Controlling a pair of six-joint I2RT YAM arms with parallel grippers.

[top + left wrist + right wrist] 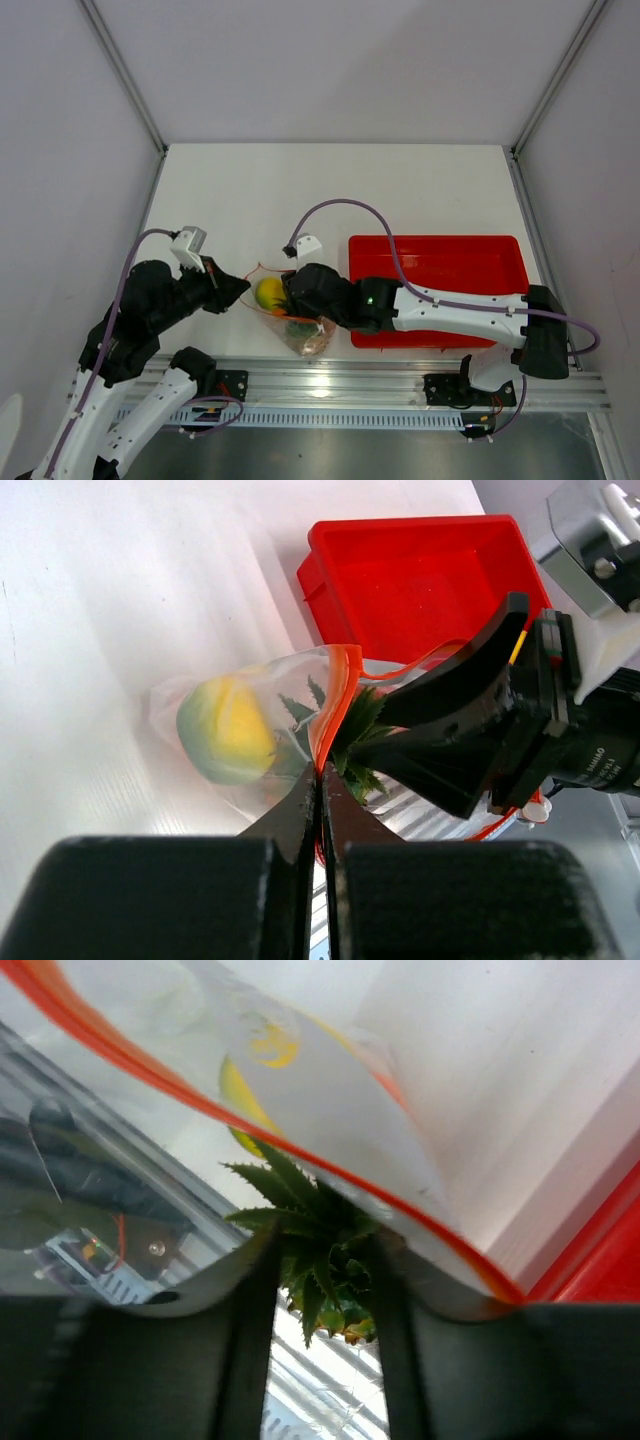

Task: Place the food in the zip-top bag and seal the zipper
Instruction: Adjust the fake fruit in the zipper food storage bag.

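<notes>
The clear zip-top bag [300, 330] lies at the table's near edge, with its orange-red zipper [335, 695] held open. The mango [232, 730] and the pineapple sit inside it. My left gripper [322, 772] is shut on the zipper strip at the bag's left end. My right gripper [322, 1250] is opening around the pineapple's green crown [325, 1250] at the bag's mouth; the pineapple body [318, 342] shows through the plastic. In the top view my left gripper [238, 290] is left of the bag and my right gripper [292, 300] is over it.
A red rectangular tray [440, 270] stands right of the bag, under my right arm; it also shows in the left wrist view [420, 570]. An aluminium rail [330, 385] runs along the near edge. White walls enclose the table.
</notes>
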